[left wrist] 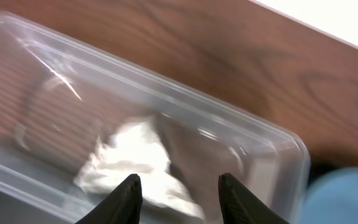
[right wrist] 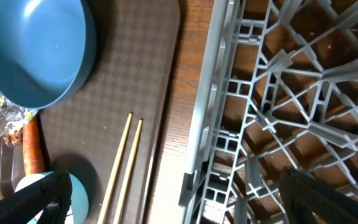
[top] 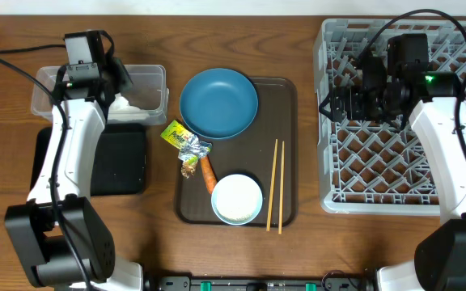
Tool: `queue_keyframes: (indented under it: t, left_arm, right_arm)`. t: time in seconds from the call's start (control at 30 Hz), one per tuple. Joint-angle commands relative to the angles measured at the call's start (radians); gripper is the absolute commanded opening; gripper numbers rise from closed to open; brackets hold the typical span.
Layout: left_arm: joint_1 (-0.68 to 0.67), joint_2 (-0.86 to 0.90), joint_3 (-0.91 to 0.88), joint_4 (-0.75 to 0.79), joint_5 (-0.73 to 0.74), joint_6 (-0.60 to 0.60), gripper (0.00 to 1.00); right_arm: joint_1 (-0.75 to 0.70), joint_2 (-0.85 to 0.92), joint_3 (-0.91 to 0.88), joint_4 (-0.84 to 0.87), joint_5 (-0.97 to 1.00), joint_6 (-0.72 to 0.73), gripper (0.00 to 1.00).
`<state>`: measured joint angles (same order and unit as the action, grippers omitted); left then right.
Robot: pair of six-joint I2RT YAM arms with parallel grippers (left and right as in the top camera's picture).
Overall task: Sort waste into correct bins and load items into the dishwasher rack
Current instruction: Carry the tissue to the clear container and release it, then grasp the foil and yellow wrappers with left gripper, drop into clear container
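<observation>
Left arm (top: 69, 137) hangs over the clear tub (top: 154, 77), bench 10 o'clock. Left jaws are spread and grip nothing. The crumpled tissue (left wrist: 132, 155) lies on the tub floor just below the tips — whether a tip touches it, cannot tell. Right jaws are spread wide and empty, over the dishwasher rack (top: 379, 174) at bench 3 o'clock.

Step in hand, as I read it: tissue disposal, at the release.
- Raise the left jaws straight up, kept spread, so no tip drags the tissue over the rim or nudges the light tub.
- Only then swing toward 4 o'clock for the foil wrapper (top: 180, 137).
- The wrapper looks flat and crinkly, so pinch a raised fold and stay off the bowl rim beside it.

Count:
- Bins: 1 clear tub, plus 1 black tray (top: 120, 162) at the tub's 6 o'clock.
- Brown tray (top: 288, 145): 1, bench centre.
- Bowls: 1 dark blue bowl (top: 218, 103) and 1 white bowl (top: 237, 199).
- Chopsticks (top: 275, 186): 2, side by side at the brown tray's 3 o'clock edge.
- Waste: 1 tissue, 1 wrapper, 1 carrot stick (top: 208, 173), and 1 small brown bit (top: 188, 168) against the wrapper.
- Cups and rice: none made out — cannot tell.
</observation>
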<state>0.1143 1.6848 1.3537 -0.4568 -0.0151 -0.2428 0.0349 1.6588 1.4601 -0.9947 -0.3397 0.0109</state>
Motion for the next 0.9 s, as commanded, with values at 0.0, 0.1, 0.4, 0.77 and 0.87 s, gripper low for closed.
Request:
queue_keyframes:
  t: [0.0, 0.1, 0.4, 0.77, 0.87]
  left_arm:
    - [-0.019, -0.052, 0.005, -0.103, 0.185, -0.003, 0.41]
    - [-0.050, -0.064, 0.005, -0.313, 0.251, -0.008, 0.41]
    - [-0.146, -0.057, -0.063, -0.617, 0.251, -0.089, 0.42]
    - [-0.237, -0.049, -0.201, -0.409, 0.318, -0.148, 0.54]
    - [-0.250, -0.040, -0.232, -0.362, 0.318, -0.180, 0.54]
  right_arm:
    - [0.003, -0.019, 0.019, -0.005, 0.003, -0.012, 0.99]
    - [0.003, -0.019, 0.019, -0.005, 0.003, -0.012, 0.99]
    - [0.003, -0.019, 0.019, -0.005, 0.003, -0.012, 0.99]
    - [0.003, -0.019, 0.019, -0.008, 0.003, -0.012, 0.99]
    - [0.003, -0.019, 0.019, -0.009, 0.003, -0.013, 0.99]
